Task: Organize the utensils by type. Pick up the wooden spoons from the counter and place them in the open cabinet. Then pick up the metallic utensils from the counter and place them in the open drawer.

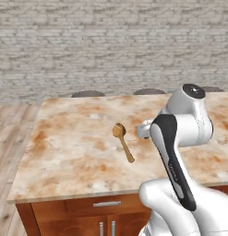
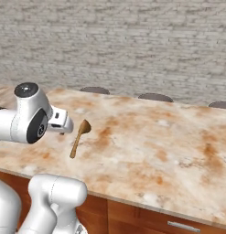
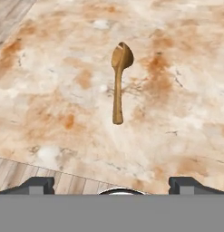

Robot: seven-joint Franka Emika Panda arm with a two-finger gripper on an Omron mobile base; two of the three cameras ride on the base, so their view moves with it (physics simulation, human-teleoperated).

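Wooden spoon point(image 3: 118, 81) is the single utensil lying on the table point(image 1: 64, 152), and it rests flat on the marbled top, well in from every edge. Nearest of all, at the bottom of the hand view, the two dark finger tips of the end effector point(image 3: 111, 186) stand far apart at the frame's two sides, spread wide with nothing between them, hovering above the table's near edge where a strip of wood-plank floor point(image 3: 22, 179) shows below the stone. In the left base view a closed drawer front point(image 1: 106, 203) with a short silver bar handle sits just under the slab, with two cabinet doors point(image 1: 106, 228) beneath it; what they hold cannot be seen. Beyond the edge, the spoon's handle end lies closest to the end effector and its oval bowl points away, toward the far side of the table. It is mid-brown, smooth and plain, with a straight handle that widens slightly at the tip and a bowl that catches a paler highlight. In the base views it lies just beside the arm's white wrist, not touching it. The table's surface is beige stone patched with orange-brown. At its far edge the rounded dark tops of stools point(image 1: 88, 93) rise just above the slab, and behind them stands a grey brick wall point(image 1: 111, 41).
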